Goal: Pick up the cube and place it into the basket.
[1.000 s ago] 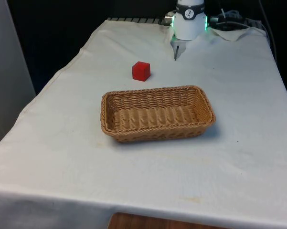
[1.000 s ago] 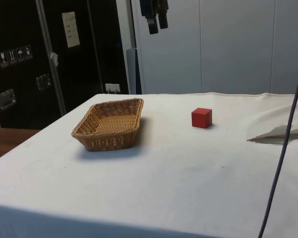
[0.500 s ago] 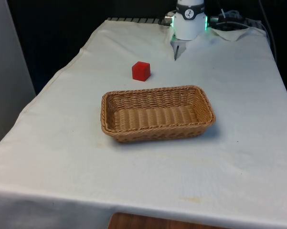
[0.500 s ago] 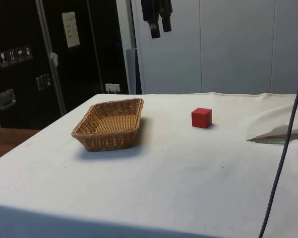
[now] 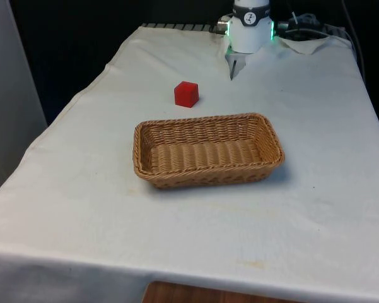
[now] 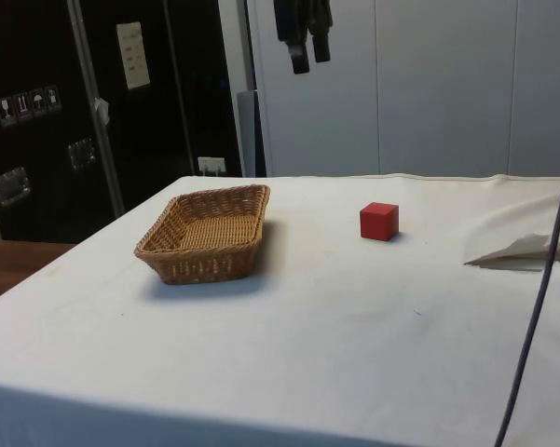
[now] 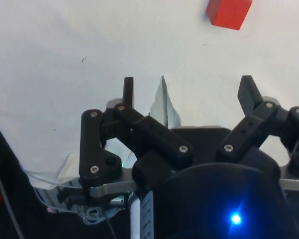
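Red cube (image 5: 186, 94) beyond basket (image 5: 148, 170); side view shows open pincer (image 6: 309, 58) high above

Gripper (image 7: 188, 92): black, two-finger, linkage-style arms with silver screw heads at the pivots, flat narrow fingertips (image 7: 128, 89). Bare metal plate under the linkages, rounded black housing behind. Arm base (image 5: 250, 25): white cylinder with a black band on top, green light at its 3 and 9 o'clock sides. Thin dark cable (image 6: 540, 298) hangs nearby.
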Robot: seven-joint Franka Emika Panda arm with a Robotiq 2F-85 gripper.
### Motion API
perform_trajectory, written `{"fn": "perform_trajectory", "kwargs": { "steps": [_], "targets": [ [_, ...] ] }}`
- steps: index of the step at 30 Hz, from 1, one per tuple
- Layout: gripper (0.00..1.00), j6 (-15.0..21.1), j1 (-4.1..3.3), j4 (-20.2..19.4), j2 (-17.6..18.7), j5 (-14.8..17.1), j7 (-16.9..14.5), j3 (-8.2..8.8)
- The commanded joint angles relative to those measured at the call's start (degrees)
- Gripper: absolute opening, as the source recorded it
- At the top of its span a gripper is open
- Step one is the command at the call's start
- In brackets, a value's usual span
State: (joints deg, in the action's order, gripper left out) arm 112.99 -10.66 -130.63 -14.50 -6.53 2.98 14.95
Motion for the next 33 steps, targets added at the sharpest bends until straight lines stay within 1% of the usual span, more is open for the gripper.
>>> {"fn": "perform_trajectory", "kwargs": {
  "steps": [1, 6, 7, 8, 10, 15, 16, 17, 18, 22, 25, 29, 32, 33],
  "targets": [
    [1.0, 1.4, 0.23, -1.5, -1.4, -0.6, 0.2, 0.0],
    [1.0, 3.6, 0.29, -4.8, -3.8, -1.0, 0.2, 0.29],
    [1.0, 2.9, 0.11, -4.4, -3.5, -0.6, 0.0, 0.34],
    [1.0, 4.3, 0.34, -5.9, -4.6, -1.3, 0.2, 0.4],
    [1.0, 4.6, 0.34, -6.4, -5.0, -1.4, 0.3, 0.46],
    [1.0, 6.5, 0.57, -9.3, -6.9, -2.1, 0.4, 0.8],
    [1.0, 5.8, 0.29, -8.8, -6.4, -1.6, 0.0, 0.97],
    [1.0, 7.1, 0.63, -10.2, -7.4, -2.3, 0.5, 0.92],
    [1.0, 7.3, 0.63, -10.6, -7.7, -2.3, 0.6, 0.92],
    [1.0, 7.9, 0.57, -11.4, -8.1, -2.2, 0.8, 1.09],
    [1.0, 7.4, 0.34, -11.3, -8.0, -1.8, 0.3, 1.26],
    [1.0, 8.0, 0.57, -11.8, -8.1, -1.9, 0.2, 1.66],
    [1.0, 8.1, 0.63, -12.3, -8.3, -2.1, -0.1, 2.23],
    [1.0, 8.3, 0.69, -12.7, -8.4, -2.2, -0.2, 2.69]
  ]
}}
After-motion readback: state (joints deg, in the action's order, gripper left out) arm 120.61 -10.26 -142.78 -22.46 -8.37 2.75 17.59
